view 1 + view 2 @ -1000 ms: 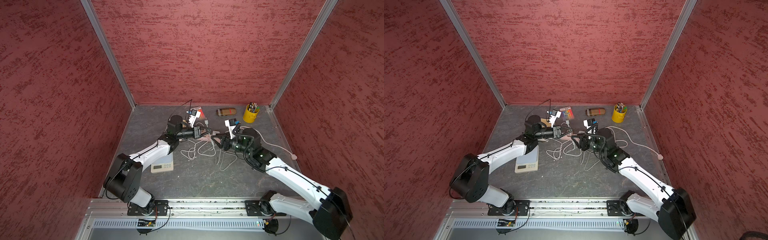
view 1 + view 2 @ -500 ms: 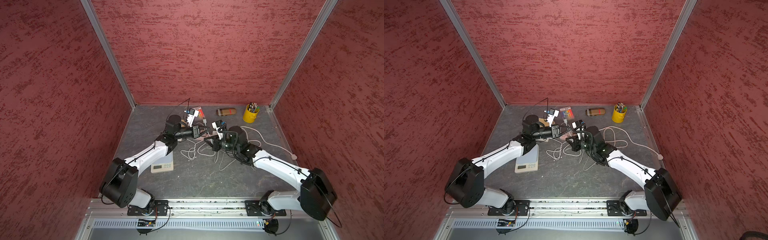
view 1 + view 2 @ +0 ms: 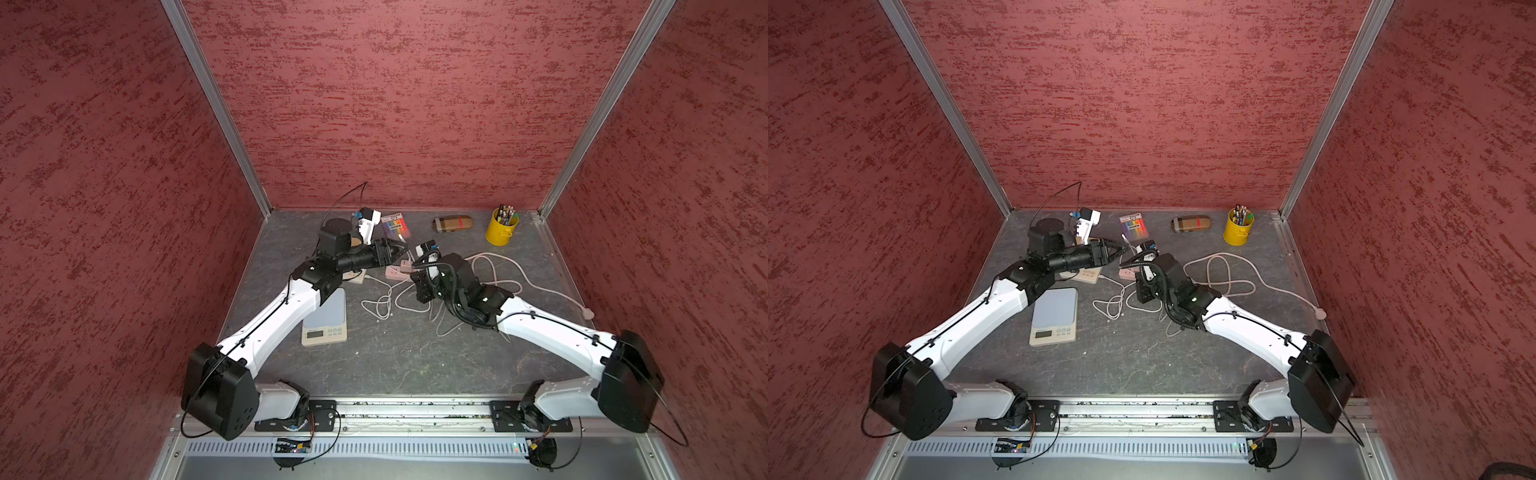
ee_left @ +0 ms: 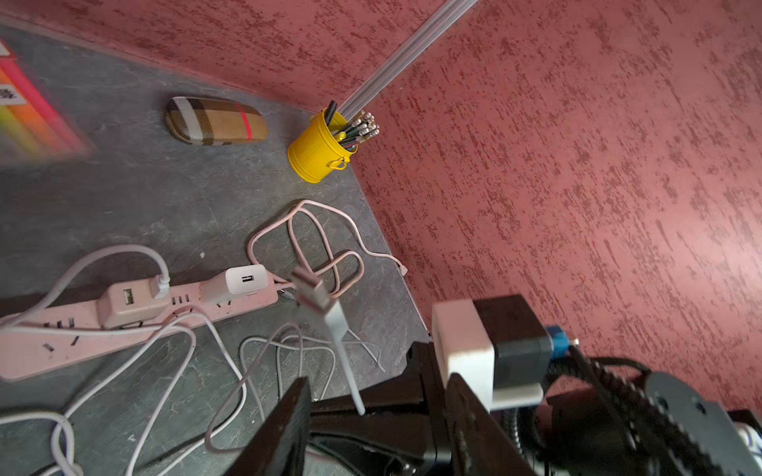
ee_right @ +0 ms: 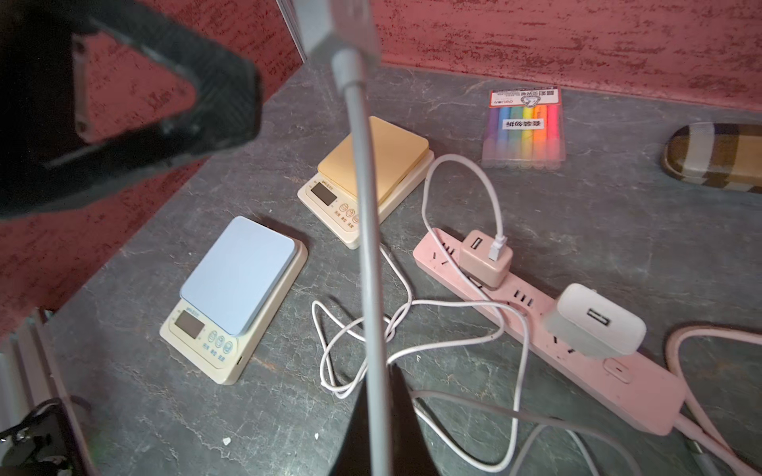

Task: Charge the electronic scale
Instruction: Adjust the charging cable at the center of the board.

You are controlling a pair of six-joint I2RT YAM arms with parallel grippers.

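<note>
grey tabletop (image 3: pixel 407 361); blue scale (image 3: pixel 326 316) near left wall (image 3: pixel 124 208); right hand (image 5: pixel 381 383) pinches grey cable (image 5: pixel 367 206).

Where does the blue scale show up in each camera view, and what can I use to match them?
In a top view: blue scale left of centre, partly under the left arm.
In a top view: blue scale left of centre, beside that arm.
Left wrist: not in it.
Right wrist: blue scale next to the orange scale.
Landmark: the plaid case shows in all four.

yellow pencil bucket (image 3: pixel 501 230), plaid glasses case (image 3: pixel 452 223), pack of highlighters (image 3: pixel 395 224)
</note>
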